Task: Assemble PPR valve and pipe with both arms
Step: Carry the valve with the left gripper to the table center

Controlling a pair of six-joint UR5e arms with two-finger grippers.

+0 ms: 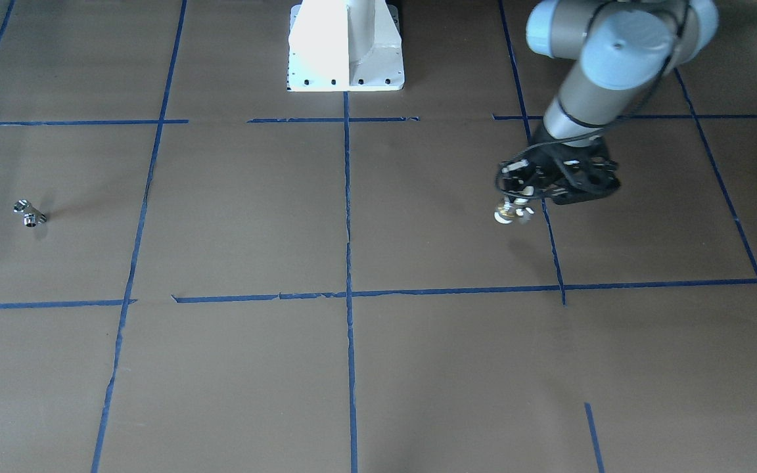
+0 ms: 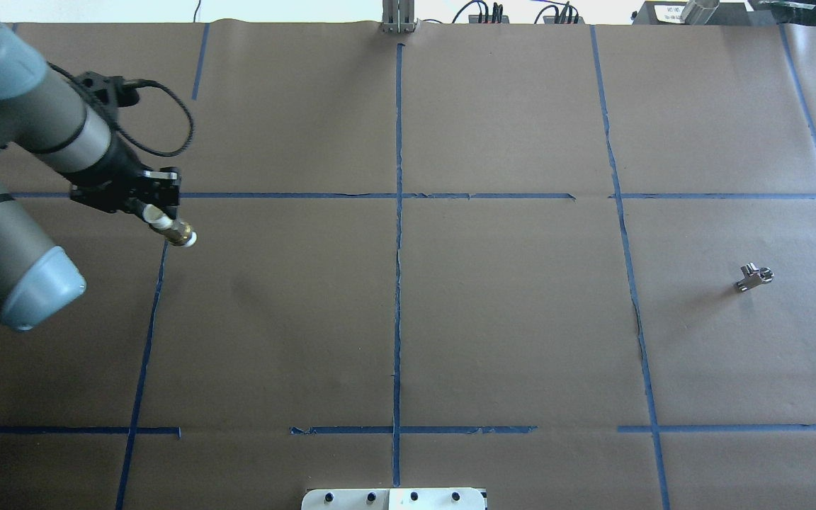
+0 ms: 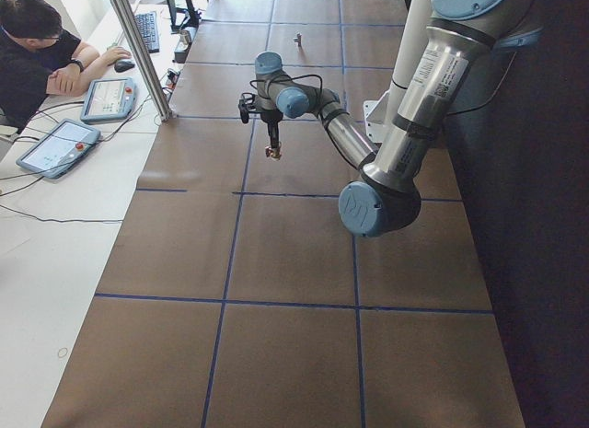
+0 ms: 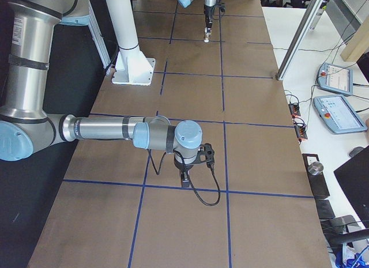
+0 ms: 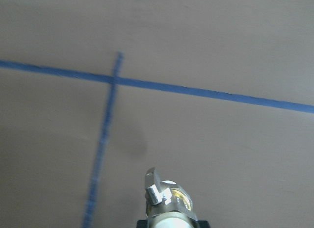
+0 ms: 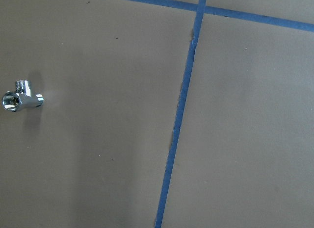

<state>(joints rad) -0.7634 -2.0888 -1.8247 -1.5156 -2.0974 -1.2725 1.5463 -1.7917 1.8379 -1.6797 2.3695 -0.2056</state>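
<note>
My left gripper (image 2: pixel 159 214) is shut on the PPR valve (image 2: pixel 176 232), a stubby fitting with white ends and a brass middle, and holds it above the table's left part. The valve points outward from the fingers and also shows in the front view (image 1: pixel 508 211) and the left wrist view (image 5: pixel 167 201). The pipe (image 2: pixel 755 274), a small chrome T-shaped fitting, lies alone on the brown paper at the right and shows in the right wrist view (image 6: pixel 19 98). My right gripper (image 4: pixel 185 179) shows only in the exterior right view, so I cannot tell whether it is open.
Blue tape lines divide the brown paper table (image 2: pixel 507 319) into squares. The white pedestal base (image 1: pixel 345 52) stands at the robot's edge. An operator (image 3: pixel 41 55) with tablets sits beyond the far edge, next to an aluminium post (image 3: pixel 138 51).
</note>
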